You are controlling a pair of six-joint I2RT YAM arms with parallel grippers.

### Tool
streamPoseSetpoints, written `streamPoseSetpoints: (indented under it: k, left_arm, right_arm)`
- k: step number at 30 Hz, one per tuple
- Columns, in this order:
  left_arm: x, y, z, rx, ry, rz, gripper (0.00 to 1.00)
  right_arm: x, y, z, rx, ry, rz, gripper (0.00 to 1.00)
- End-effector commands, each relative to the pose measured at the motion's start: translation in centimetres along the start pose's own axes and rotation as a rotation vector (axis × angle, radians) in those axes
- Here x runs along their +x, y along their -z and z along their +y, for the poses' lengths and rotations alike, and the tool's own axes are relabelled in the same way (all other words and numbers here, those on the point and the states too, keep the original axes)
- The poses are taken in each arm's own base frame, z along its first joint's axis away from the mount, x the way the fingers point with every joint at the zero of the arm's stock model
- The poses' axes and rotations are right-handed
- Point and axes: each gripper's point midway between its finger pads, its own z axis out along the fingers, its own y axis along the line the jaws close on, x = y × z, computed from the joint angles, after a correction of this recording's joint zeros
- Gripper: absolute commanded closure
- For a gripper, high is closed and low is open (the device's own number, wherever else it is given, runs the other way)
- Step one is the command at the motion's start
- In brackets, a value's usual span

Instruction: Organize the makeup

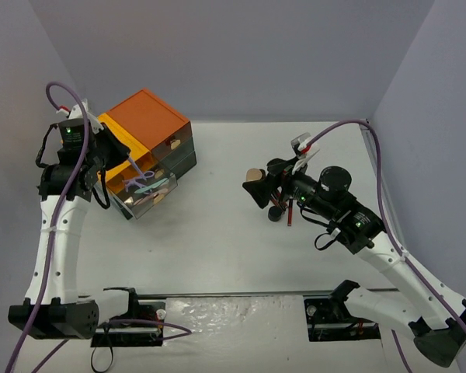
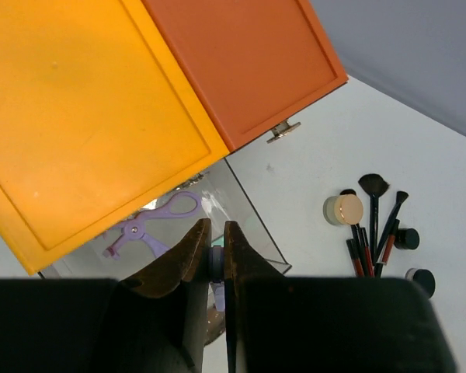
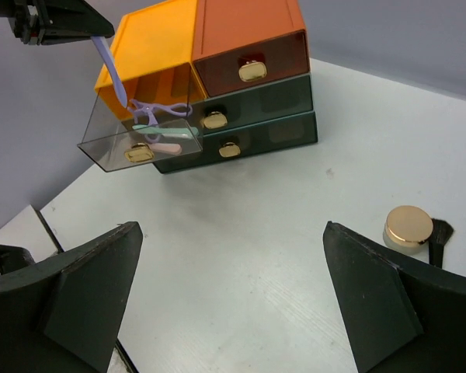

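Left pincer [image 2: 214,247]: clamped on a lavender stick [image 3: 111,71], above the open clear drawer [image 3: 101,141].
Curler [image 2: 151,224]: lying inside that drawer.
Right pincer [image 3: 233,307]: spread wide over the tabletop [image 3: 241,233].
Jar [image 3: 408,224]: on the tabletop, brushes [image 2: 373,186] just beside it.

no readable text, no labels, no brand marks, no numbers on anything in view
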Motion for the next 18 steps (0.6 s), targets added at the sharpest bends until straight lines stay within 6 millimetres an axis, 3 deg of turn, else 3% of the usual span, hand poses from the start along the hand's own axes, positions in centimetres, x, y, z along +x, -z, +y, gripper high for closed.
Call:
streamPoseSetpoints:
  k: [1,8,10,13,18]
  left_arm:
    - [-0.9,-2.9,-0.2,0.070,0.000,-0.021,0.95]
    - [-0.2,-4.6,1.5,0.056,0.010,-0.023,0.65]
    - [-0.2,-4.6,1.7,0.047,0.010,-0.020,0.62]
    - [-0.3,-4.0,2.0,0.021,-0.004,-0.017,0.53]
    - [-1.2,-1.5,1.1,0.030,-0.041,-0.021,0.48]
  right_arm:
    - [-1.1,0.6,0.2,0.003,0.021,-0.052,0.00]
    - [-0.8,1.2,-0.3,0.028,0.035,-0.043,0.00]
    - [-0.8,1.3,-0.3,0.033,0.037,-0.039,0.00]
    - [-0.6,1.5,-0.6,0.044,0.044,-0.034,0.00]
    - [-0.6,1.5,-0.7,0.051,0.058,-0.027,0.00]
